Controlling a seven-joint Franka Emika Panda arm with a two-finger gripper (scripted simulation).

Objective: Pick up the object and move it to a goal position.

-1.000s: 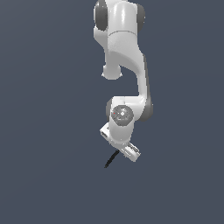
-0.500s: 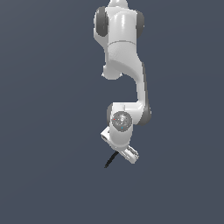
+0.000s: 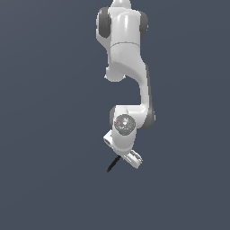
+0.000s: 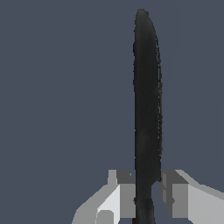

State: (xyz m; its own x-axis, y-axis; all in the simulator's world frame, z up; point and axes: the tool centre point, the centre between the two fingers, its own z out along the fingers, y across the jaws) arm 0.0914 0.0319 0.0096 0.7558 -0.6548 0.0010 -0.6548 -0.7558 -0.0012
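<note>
A flat, matt backdrop of dark slate-blue (image 3: 45,112) fills the exterior view from its left edge to its right edge. The tone is even across the whole area, near and far alike. Whether this surface is a floor, a wall or open space cannot be told. In the wrist view the same dark slate-blue backdrop (image 4: 57,87) fills the frame, again in one even tone.

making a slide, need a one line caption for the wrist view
Wrist view: end effector fingers closed on a black knife near its end.
</note>
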